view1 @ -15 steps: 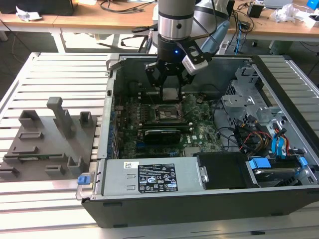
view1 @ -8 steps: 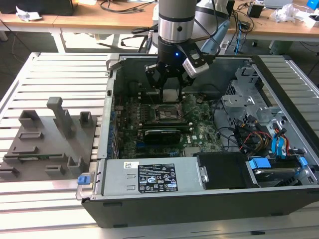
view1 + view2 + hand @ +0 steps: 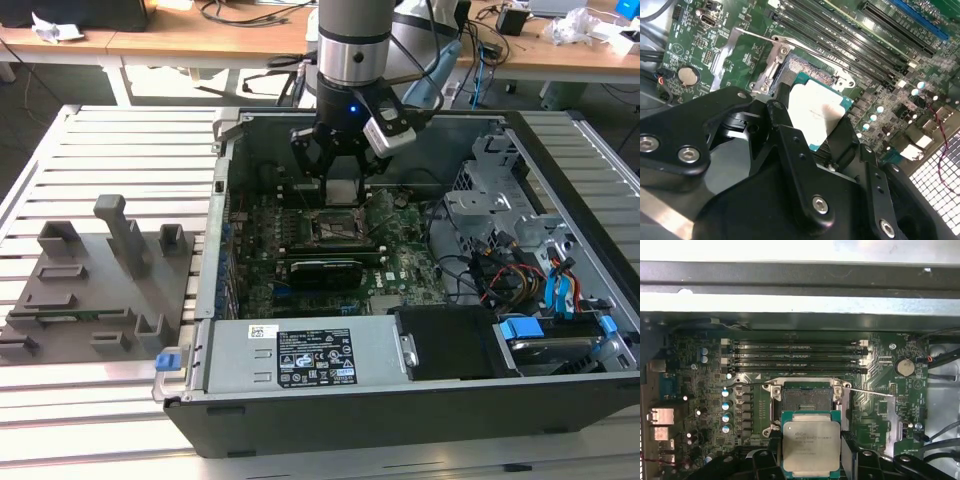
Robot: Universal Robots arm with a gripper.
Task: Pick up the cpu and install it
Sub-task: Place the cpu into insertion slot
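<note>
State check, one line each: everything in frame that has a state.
cpu: gripped by two opposite edges, lifted off the board, not seated.
gripper: shut on the cpu, inside the case.
socket: uncovered, no chip in it.
computer case: lying on its side, side panel off, motherboard exposed.

Slatted silver metal counter (image 3: 90, 420) in foreground, unevenly lit. Behind counter: long light-wood desk (image 3: 180, 45) on white legs. On desk: tangled black cables (image 3: 240, 12); crumpled white paper (image 3: 48, 27) beyond counter's far corner, exterior view's left; another white wad (image 3: 575, 25) beyond opposite far corner. Dark floor (image 3: 60, 85) between counter and desk.
</note>
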